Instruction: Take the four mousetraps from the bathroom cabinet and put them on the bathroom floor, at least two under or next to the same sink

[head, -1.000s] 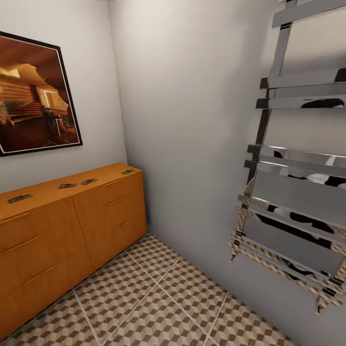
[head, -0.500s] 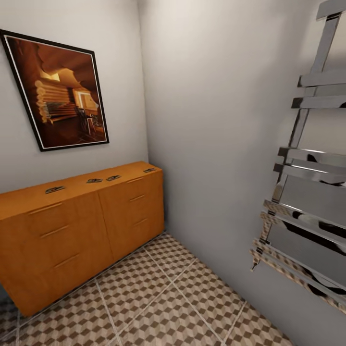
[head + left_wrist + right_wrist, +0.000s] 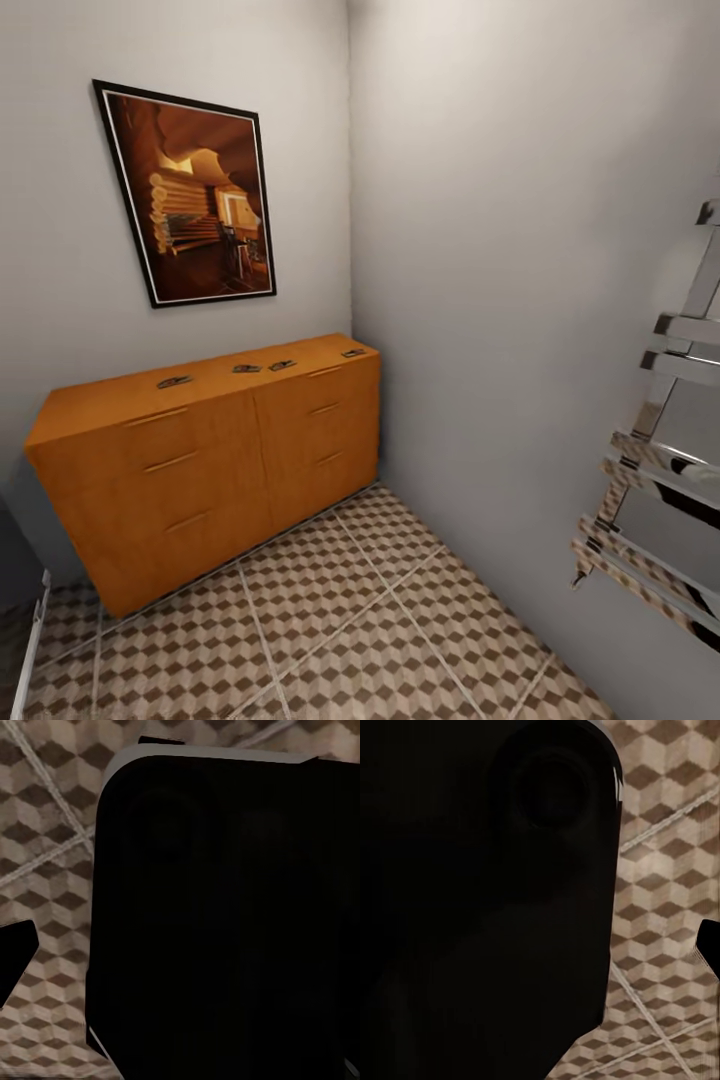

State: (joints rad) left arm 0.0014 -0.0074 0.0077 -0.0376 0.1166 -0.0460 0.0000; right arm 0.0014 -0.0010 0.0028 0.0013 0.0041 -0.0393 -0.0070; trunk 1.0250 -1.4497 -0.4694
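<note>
Black rounded housing (image 3: 225, 915), pale edge trim

My head view has swung left and backed off a little: the cabinet (image 3: 215, 460) now shows whole, its left end clear of the frame edge, with the four mousetraps (image 3: 174, 382) on top looking smaller. The framed picture (image 3: 193, 193) has slid toward the middle, and the chrome towel rail (image 3: 660, 470) is mostly off the right edge.

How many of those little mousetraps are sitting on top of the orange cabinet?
4, all on the cabinet top: one mousetrap toward its left, two close together near the middle, and one at the right end by the corner wall.
</note>
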